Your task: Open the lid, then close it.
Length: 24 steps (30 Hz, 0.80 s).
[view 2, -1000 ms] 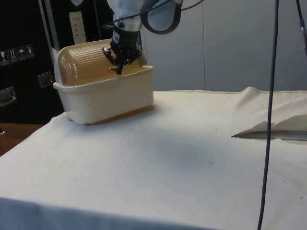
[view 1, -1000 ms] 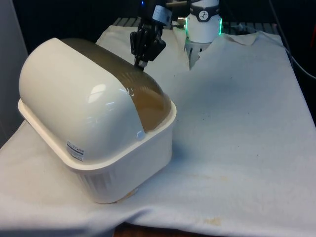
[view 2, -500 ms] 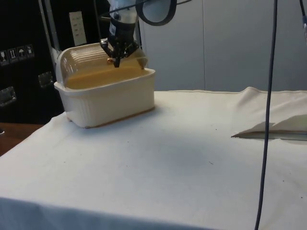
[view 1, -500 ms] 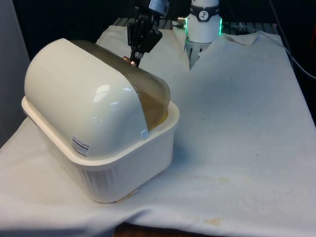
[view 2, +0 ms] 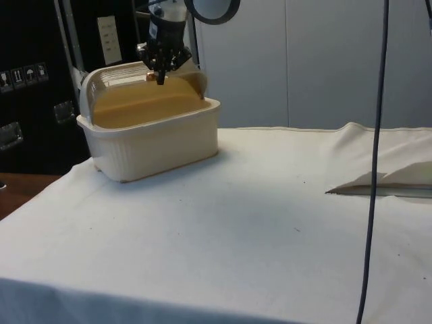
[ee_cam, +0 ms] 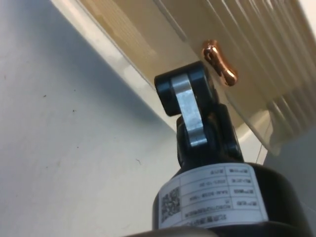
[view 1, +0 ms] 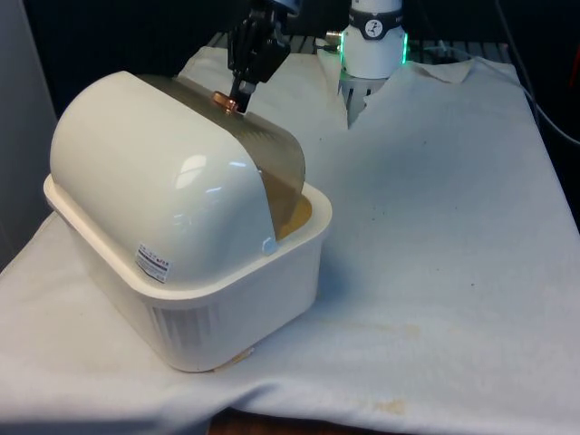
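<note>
Front view looks across the counter [view 1: 453,227]; side view watches from beside; both share the bread box [view 1: 181,245]; wrist view sits close.

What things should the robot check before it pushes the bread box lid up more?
1. Gripper at the copper handle: ok, its tip sits right beside the handle.
2. Gripper really clamped on the handle: cannot tell; in the wrist view the handle lies beside the fingers.
3. Lid partly rolled back: ok, the box inside shows in the side view.
4. Bread box sitting flat on the white cloth: ok.
5. Nothing on the cloth close by the box: ok.
</note>
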### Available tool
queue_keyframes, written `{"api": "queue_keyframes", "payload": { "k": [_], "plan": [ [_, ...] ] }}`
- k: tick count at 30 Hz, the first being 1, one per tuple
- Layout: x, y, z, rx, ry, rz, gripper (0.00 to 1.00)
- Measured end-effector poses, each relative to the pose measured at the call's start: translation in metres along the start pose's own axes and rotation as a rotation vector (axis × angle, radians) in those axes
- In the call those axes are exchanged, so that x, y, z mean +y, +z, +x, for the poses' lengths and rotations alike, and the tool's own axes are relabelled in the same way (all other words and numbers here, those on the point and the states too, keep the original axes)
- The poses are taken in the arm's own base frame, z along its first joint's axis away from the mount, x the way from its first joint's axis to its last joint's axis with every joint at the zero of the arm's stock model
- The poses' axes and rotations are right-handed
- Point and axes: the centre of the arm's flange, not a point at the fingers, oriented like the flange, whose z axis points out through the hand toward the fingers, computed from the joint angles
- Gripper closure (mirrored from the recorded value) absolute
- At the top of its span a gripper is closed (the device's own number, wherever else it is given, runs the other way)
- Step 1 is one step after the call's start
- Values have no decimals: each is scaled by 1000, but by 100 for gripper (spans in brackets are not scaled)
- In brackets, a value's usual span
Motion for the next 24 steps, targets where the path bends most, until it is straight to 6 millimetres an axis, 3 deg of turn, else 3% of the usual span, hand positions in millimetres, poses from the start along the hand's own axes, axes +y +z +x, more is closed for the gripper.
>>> {"api": "queue_keyframes", "payload": {
  "k": [24],
  "plan": [
    [-11,-13,25,33,59,-1,100]
  ]
}}
